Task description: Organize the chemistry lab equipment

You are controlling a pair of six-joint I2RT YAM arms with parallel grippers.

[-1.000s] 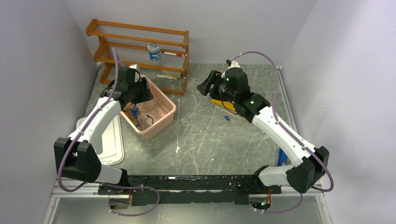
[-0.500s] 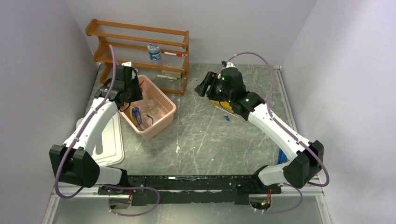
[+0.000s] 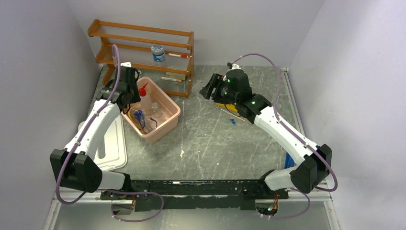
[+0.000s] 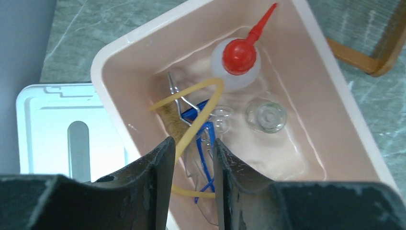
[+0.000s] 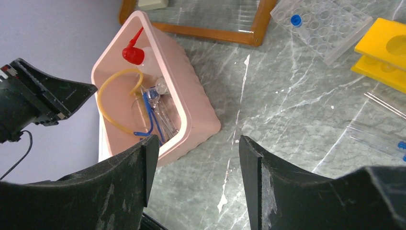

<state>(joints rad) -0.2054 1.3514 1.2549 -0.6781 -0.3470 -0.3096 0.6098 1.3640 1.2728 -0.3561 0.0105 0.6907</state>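
Left gripper (image 4: 191, 144) hangs over the pink bin (image 4: 316, 105), jaws narrowly parted on nothing, with the amber tubing (image 4: 210, 103) looping straight beneath me and the squeeze bottle (image 4: 238, 57) upright just beyond.

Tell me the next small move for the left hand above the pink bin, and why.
Probably raise the left hand straight up, clear of the pink bin. Its fingers are empty, the squeeze bottle stands upright in the bin apart from them, and the amber tubing loops beneath the fingertips, so going lower risks snagging it.
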